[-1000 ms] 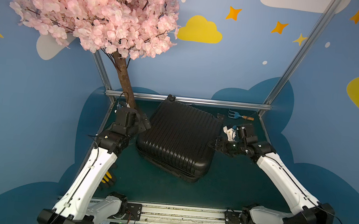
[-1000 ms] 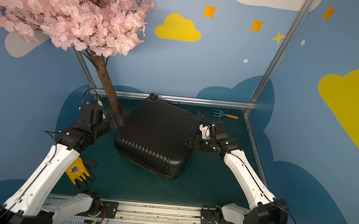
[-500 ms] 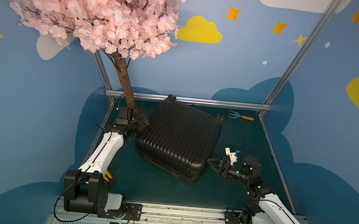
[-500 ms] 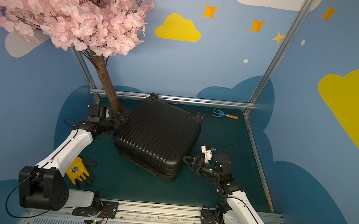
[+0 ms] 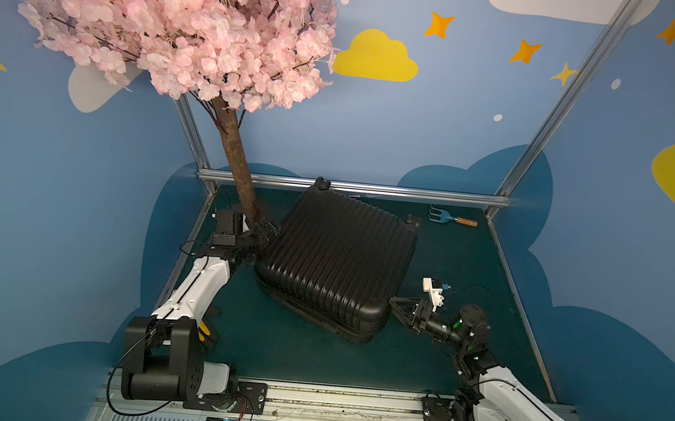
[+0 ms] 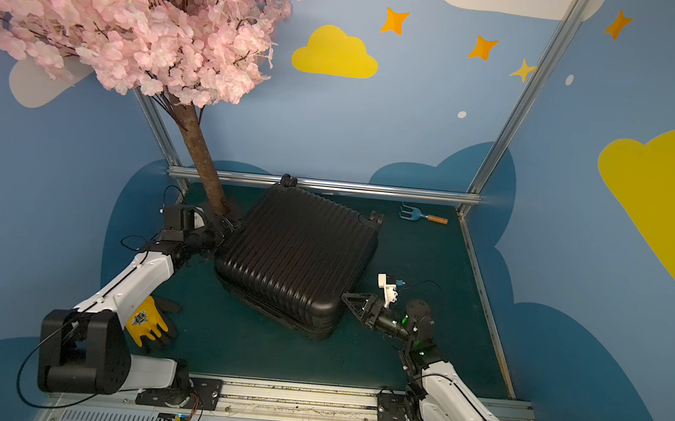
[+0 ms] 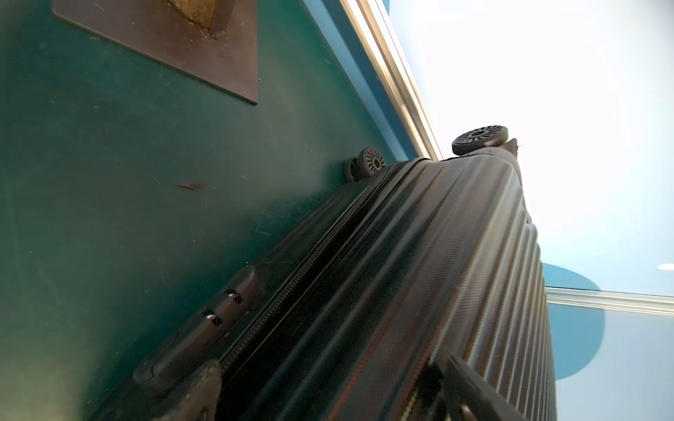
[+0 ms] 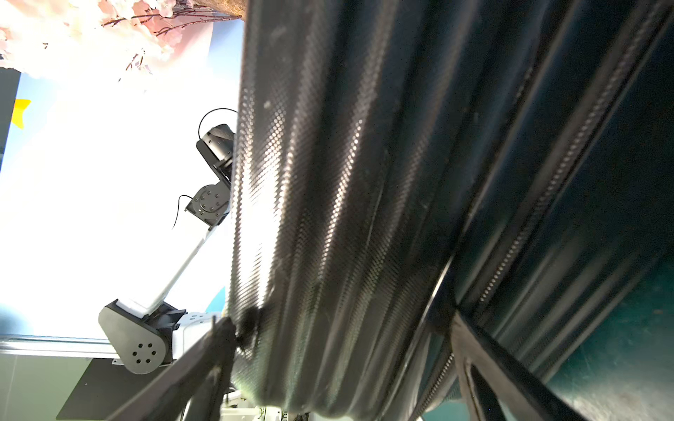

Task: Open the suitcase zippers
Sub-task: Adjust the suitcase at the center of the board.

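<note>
In both top views the suitcase (image 5: 335,261) (image 6: 298,258) lies flat and skewed on the green mat (image 5: 468,273), its far wheel against the back rail (image 5: 371,189). Open mat lies to the right of the suitcase and in front of it. The tree trunk (image 5: 238,178) crowds its left corner, and the left gripper (image 5: 265,230) sits there on a low, stretched arm. The right gripper (image 5: 396,306) meets the suitcase's near right corner, forearm low.

Left wrist view: the jaws stand wide astride the suitcase's side with nothing held, and the zippers (image 7: 310,269) run along the seam.

Right wrist view: the jaws are spread wide over the corner, clamping nothing.
</note>
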Tool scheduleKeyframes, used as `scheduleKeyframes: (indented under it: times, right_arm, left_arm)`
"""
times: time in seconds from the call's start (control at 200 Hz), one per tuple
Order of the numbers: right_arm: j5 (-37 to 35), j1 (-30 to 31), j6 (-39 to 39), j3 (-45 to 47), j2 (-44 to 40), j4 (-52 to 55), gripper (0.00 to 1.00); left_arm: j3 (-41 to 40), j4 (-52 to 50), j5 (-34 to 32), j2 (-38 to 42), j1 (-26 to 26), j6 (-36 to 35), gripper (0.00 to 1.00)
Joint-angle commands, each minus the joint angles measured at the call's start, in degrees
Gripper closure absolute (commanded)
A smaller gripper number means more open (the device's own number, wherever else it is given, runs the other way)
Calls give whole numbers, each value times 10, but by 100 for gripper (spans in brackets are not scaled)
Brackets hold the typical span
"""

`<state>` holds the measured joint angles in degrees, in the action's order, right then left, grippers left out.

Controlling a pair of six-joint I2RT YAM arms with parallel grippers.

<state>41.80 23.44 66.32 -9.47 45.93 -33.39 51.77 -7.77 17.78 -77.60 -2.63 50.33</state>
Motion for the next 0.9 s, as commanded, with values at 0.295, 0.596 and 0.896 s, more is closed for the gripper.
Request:
scheduleKeyframes:
  times: [0.295,0.596,0.896]
  right_arm:
    - [-42,-34,-195,-193,-1,265,9]
    - [-196,-65,-313,-330,-24,615,9]
    - [-1,-263,-60,-171,-88,514,9]
  left_arm:
    - [-86,-9,130,113,67,84,7]
    - [-87,-66,125,161,80,71,4]
    - [-82,-77,112,155,104,58,4]
